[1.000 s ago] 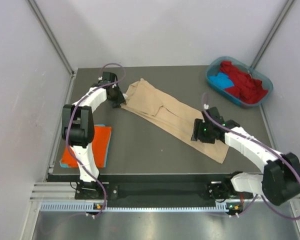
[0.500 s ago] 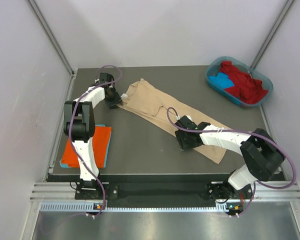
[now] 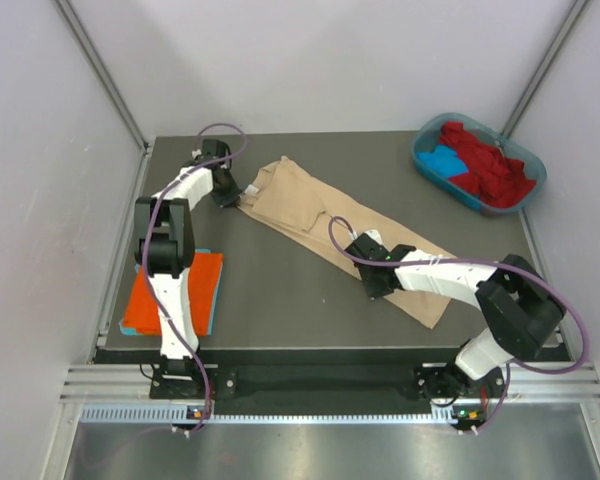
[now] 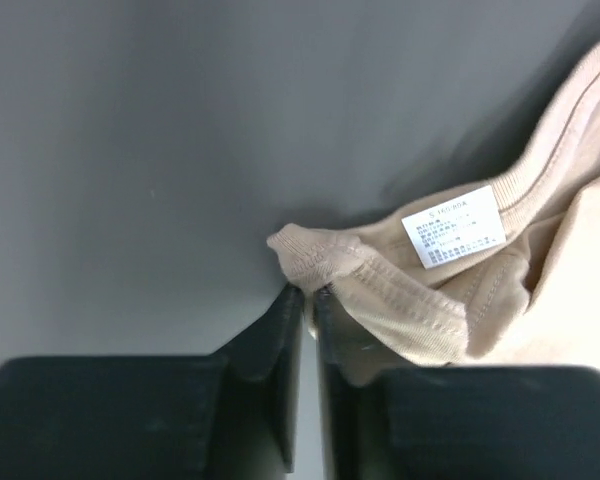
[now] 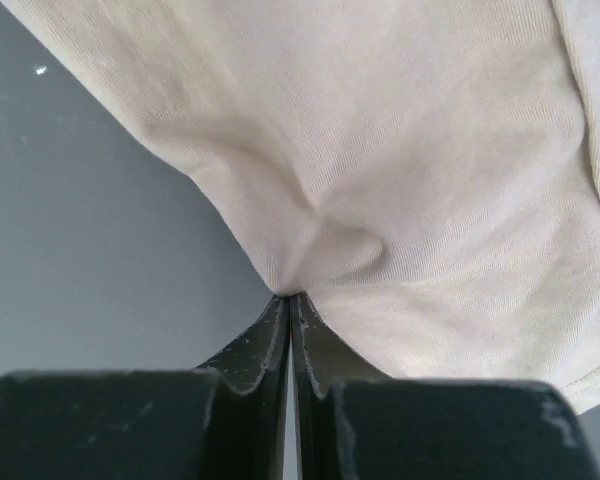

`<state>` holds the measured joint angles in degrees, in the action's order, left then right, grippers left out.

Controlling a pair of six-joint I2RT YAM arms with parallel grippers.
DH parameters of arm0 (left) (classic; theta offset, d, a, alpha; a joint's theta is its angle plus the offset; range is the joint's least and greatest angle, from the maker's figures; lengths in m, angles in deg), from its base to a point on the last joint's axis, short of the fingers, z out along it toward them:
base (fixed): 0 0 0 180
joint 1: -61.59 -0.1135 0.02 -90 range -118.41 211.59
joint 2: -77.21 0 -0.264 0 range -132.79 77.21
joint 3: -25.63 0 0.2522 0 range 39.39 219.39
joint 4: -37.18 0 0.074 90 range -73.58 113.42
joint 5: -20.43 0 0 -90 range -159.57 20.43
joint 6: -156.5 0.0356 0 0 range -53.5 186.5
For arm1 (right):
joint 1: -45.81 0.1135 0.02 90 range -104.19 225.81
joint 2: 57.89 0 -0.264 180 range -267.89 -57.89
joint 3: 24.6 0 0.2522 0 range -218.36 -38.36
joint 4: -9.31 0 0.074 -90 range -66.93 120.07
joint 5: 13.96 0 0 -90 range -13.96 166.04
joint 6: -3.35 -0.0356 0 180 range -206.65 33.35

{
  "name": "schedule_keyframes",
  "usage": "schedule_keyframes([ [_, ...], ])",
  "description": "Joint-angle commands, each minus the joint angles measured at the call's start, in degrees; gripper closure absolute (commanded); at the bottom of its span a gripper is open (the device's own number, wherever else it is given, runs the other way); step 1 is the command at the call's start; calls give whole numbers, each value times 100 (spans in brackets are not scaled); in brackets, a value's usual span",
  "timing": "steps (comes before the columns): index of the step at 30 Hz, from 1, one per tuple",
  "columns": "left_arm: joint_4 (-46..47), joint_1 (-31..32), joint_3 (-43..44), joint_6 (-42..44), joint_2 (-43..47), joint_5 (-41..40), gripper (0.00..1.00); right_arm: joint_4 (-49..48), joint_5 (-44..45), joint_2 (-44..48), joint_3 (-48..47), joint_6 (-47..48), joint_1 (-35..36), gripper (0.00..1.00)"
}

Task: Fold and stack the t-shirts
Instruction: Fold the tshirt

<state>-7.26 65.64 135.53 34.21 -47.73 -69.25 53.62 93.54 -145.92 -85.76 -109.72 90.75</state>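
T-shirts (image 3: pixel 490 165) (red, blue), heaped in teal tub (image 3: pixel 418 158)

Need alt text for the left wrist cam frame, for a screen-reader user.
The black jaws of the left gripper are pinched nearly together on a ribbed edge of the beige t-shirt, at the bottom centre. A small white printed label shows on the fabric to the right; the rest is dark grey table.

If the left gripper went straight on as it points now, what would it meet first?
Probably the beige t-shirt: the left gripper is shut on its bunched edge; beyond that, dark table.
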Motion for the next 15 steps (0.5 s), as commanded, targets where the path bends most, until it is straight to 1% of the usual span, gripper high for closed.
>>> schedule_keyframes([
  [1,-88,-28,352,223,-170,-304,91,215,140,-65,-173,-136,137,100],
  [3,-96,-28,528,267,-240,-339,99,320,105,39,-173,-145,207,100],
  [4,-114,-28,668,294,-337,-331,100,364,61,101,-191,-136,225,100],
  [11,-404,-36,1336,505,-803,-655,100,646,-176,760,-33,-242,348,100],
  [15,-194,-36,1425,575,-926,-542,100,567,-387,910,20,-224,409,100],
])
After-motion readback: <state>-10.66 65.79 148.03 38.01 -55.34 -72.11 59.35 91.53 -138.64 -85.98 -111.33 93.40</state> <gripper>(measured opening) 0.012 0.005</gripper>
